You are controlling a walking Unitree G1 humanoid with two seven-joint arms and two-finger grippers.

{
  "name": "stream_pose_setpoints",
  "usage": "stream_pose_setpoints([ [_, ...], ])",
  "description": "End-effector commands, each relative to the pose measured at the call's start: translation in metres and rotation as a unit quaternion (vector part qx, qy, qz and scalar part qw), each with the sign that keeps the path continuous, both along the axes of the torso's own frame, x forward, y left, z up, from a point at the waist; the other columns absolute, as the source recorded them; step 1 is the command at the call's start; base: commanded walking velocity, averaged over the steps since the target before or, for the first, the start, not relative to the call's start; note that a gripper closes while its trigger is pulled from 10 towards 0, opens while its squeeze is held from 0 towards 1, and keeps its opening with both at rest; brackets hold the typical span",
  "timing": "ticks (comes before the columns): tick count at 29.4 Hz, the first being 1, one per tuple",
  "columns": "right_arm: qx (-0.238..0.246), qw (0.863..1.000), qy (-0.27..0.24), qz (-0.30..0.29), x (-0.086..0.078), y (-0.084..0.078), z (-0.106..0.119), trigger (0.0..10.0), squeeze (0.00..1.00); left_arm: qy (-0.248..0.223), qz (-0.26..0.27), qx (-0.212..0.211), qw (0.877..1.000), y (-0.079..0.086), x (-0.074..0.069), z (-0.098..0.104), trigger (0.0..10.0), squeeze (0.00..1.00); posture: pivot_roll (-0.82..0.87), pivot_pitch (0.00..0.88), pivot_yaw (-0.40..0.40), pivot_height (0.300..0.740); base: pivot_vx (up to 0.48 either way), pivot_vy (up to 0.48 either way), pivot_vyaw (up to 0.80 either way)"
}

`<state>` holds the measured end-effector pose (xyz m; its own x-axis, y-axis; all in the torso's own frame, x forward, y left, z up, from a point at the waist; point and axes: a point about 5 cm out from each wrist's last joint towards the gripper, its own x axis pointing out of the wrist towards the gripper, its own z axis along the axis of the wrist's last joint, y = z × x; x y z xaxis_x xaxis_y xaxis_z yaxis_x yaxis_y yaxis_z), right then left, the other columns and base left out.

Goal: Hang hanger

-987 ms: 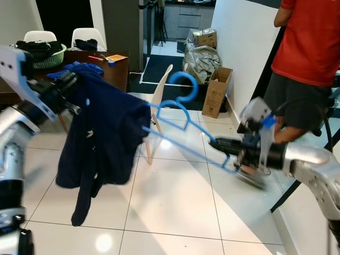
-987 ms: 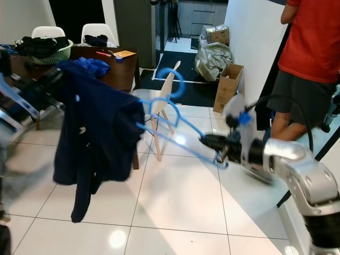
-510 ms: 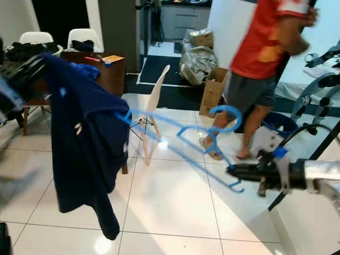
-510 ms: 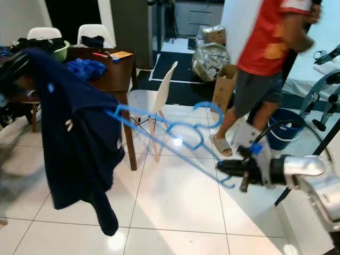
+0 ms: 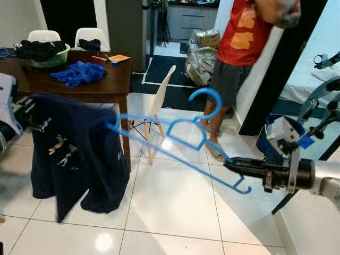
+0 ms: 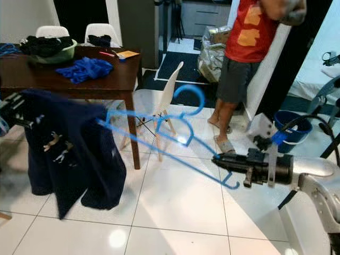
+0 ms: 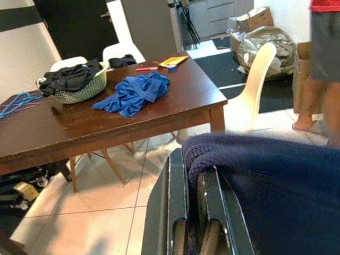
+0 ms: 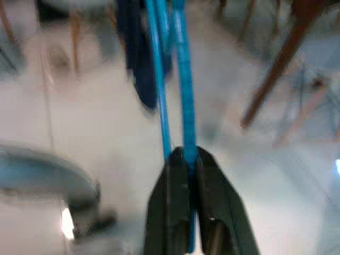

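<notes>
Two end effectors are engaged. The right end effector [image 5: 229, 166] is clamped on one end of the blue hanger [image 5: 183, 143], held out level above the tiled floor [image 5: 170, 212]. The left end effector [image 7: 194, 234] is pinched shut on the edge of the dark navy garment [image 5: 74, 154], which is hanging behind the hanger's far end. The hanger is judged light and stiff, likely slippery plastic; a hold near the hook [image 5: 206, 103] would steady it better than the tip. The garment is soft and limp, likely to slide off. The left wrist view gives the tabletop [image 7: 79, 119] with a blue cloth [image 7: 133, 93] and a basket [image 7: 74, 85]. The head views add a person [image 5: 239, 58] standing close behind.
</notes>
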<state>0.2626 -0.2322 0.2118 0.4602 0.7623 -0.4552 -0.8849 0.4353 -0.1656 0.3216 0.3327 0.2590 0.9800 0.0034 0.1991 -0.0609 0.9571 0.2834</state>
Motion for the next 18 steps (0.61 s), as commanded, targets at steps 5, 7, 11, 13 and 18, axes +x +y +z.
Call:
stream_pose_setpoints([
  [5,-0.179,0.984,0.003,-0.019,0.001,-0.018,-0.022,0.0,0.0,-0.03,-0.004,-0.011,0.999,-0.005,0.005,0.009,0.0,0.0,0.02,0.0,-0.049,0.74,0.0,0.0,0.0],
  [7,-0.186,0.982,-0.015,-0.019,0.005,-0.013,-0.02,0.0,0.0,-0.034,-0.021,-0.02,0.999,-0.013,0.008,0.008,0.0,0.0,0.02,0.0,-0.049,0.74,0.0,0.0,0.0],
  [11,-0.183,0.982,-0.054,-0.007,0.013,0.011,-0.017,0.0,0.0,-0.038,-0.118,-0.073,0.99,-0.061,0.017,-0.003,0.0,0.0,0.03,0.0,-0.05,0.74,0.0,0.0,0.0],
  [13,-0.183,0.982,-0.054,-0.007,0.013,0.011,-0.017,0.0,0.0,-0.038,-0.118,-0.073,0.99,-0.061,0.017,-0.003,0.0,0.0,0.03,0.0,-0.05,0.74,0.0,0.0,0.0],
  [18,-0.116,0.988,-0.02,0.097,-0.002,0.058,-0.023,0.0,0.0,-0.041,-0.218,-0.11,0.969,-0.135,0.027,-0.014,0.0,0.0,0.02,0.0,-0.052,0.74,0.0,0.0,0.0],
])
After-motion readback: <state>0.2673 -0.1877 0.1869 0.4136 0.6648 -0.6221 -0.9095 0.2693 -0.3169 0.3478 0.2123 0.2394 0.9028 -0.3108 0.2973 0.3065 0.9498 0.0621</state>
